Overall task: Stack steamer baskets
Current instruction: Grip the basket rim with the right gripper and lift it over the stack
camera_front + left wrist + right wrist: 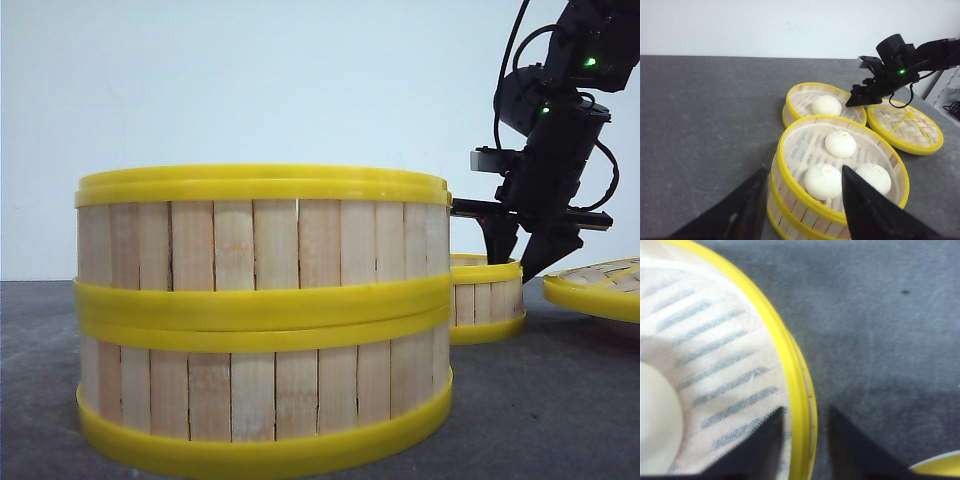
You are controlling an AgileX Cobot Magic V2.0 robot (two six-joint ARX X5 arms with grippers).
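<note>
Nearest, found two steamer baskets already stacked, left gripper spread idle above; beyond, third basket single on table, right gripper parted astride its rim, evidently positioned for pinching and lifting.

The front camera sits low at table level, close behind the stacked baskets. The left wrist camera looks down on them; the right wrist camera hangs just above the single basket.

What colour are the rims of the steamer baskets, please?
Bright yellow, clearest on the stacked baskets in the front view.
</note>
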